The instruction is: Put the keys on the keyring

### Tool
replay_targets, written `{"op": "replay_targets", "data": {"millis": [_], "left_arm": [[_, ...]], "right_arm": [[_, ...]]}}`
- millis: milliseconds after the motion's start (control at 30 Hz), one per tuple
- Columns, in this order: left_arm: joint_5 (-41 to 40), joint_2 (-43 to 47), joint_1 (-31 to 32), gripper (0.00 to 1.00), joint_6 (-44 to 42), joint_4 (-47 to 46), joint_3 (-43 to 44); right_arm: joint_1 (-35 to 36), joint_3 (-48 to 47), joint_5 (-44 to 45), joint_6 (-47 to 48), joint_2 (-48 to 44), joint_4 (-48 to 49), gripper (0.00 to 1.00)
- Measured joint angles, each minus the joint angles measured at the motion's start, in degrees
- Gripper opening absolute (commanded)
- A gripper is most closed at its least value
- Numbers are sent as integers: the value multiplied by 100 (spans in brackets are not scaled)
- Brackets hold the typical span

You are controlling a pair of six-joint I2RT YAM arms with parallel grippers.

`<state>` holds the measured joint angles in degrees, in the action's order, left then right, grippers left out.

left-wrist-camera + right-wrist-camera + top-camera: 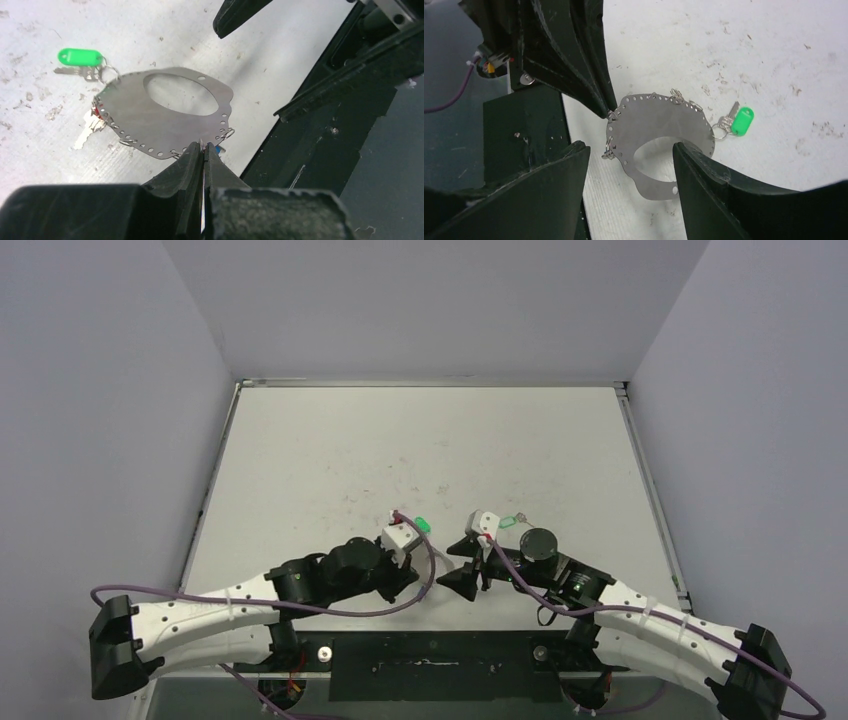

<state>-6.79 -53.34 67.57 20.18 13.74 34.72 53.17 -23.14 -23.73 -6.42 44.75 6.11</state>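
Black left hand (202, 150) is pinching fully closed on the near rim of the keyring (150, 125), at one of the small wire loops (226, 134). It is holding the hoop low at the near edge of the surface (45, 165). A bit of blue tag (220, 148) is peeking out right beside that pinch; whether it is hanging on the ring, cannot tell.

On the hoop's left rim a red-tagged key (89, 131) is sitting against the holes and looking threaded. Further out the green-tagged key (80, 56) is hanging from a loop on the far rim, tag in the air above the surface.

Right hand (631, 150) is standing open across from the left one. Its fingers are spread either side of the hoop's cut-out and gripping nothing.

Progress, judging: green is on, red likely on, blue unclear. In the top view a pale small item (520, 521) is lying loose by the right wrist, possibly another key waiting; too small to tell. So probably the late stage, with at most one key left to thread.

No bin or tray is showing; the hoop is the only holder.
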Motion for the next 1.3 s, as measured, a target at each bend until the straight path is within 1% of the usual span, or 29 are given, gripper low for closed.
{"op": "replay_targets", "data": {"millis": [100,167,233,400,567,667,733,867,1000,1200,1300], "left_arm": [[105,597,0,0,-352,-365,-398],[195,975,4,0,-605,-717,-717],[282,1268,13,0,-817,-1071,-999],[581,1794,22,0,-1366,-1893,-1539],[887,1893,22,0,-1698,-2323,-1611],[1012,1902,22,0,-1808,-2470,-1611],[1078,1906,24,0,-1856,-2538,-1611],[1147,1904,26,0,-1915,-2632,-1613],[1198,1897,26,0,-1934,-2723,-1615],[1228,1853,26,0,-1939,-2778,-1615],[1246,1827,26,0,-1939,-2782,-1615]], "right_arm": [[0,-13,-337,382,7,118,57],[0,-50,-511,560,61,170,51],[0,-120,-627,675,164,225,48],[0,-334,-909,820,520,455,46],[0,-380,-1287,863,811,776,41],[0,-387,-1506,944,946,837,35],[0,-387,-1600,1045,988,837,33],[0,-387,-1687,1187,990,833,28],[0,-387,-1727,1237,988,839,19],[0,-387,-1816,1274,990,846,13],[0,-387,-1871,1263,1001,896,7]]}}
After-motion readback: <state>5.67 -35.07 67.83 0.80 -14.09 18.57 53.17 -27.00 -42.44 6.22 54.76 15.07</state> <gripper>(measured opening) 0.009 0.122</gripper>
